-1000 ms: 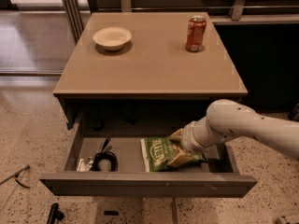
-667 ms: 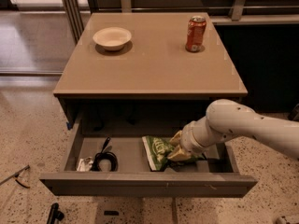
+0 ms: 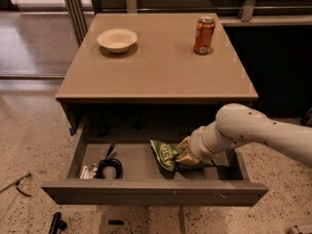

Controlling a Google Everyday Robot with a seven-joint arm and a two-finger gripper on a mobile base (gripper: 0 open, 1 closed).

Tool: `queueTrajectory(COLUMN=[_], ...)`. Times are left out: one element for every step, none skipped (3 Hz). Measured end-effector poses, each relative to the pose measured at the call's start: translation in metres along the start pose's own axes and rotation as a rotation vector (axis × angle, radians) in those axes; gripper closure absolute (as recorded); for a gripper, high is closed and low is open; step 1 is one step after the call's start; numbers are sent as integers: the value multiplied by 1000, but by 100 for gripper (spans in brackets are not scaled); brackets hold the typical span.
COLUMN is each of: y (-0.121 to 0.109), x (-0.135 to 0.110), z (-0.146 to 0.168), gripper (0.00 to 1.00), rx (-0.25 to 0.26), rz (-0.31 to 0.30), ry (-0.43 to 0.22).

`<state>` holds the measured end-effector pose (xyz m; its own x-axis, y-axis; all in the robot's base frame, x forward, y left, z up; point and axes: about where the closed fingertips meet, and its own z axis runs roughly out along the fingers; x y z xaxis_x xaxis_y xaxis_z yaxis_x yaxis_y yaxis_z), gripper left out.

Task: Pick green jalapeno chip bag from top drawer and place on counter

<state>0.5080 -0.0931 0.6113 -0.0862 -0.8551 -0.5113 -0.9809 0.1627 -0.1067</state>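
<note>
A black cable (image 3: 110, 166) lies at the 9 o'clock end of the open drawer (image 3: 156, 191). A bowl (image 3: 117, 39) sits at 10 o'clock on the tan tabletop (image 3: 156, 77). The bag (image 3: 164, 153) is right of the drawer's middle, with the gripper (image 3: 185, 152) at its 3 o'clock end, fingers pinching it. A can (image 3: 204, 34) stands at 1 o'clock on the tabletop. The floor (image 3: 29, 130) is speckled.

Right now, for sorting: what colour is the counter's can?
Red soda can, camera view; end effector at crinkly green foil bag in grey drawer.

soft light from overhead, mild sheen on the desk (image 3: 156, 77). bowl (image 3: 117, 39) and can (image 3: 204, 35) throw small shadows. the claw (image 3: 184, 152) sits down in the dim drawer (image 3: 146, 191), which goes dark at the back.
</note>
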Motion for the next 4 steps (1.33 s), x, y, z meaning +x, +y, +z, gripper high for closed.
queueTrajectory(y=[0, -5, -17, -32], x=[-2, -29, -67, -134], z=[-3, -41, -90, -156], gripper=[100, 100, 100, 100], rx=[0, 30, 69, 135], rz=[0, -13, -24, -91], ry=[0, -32, -30, -45])
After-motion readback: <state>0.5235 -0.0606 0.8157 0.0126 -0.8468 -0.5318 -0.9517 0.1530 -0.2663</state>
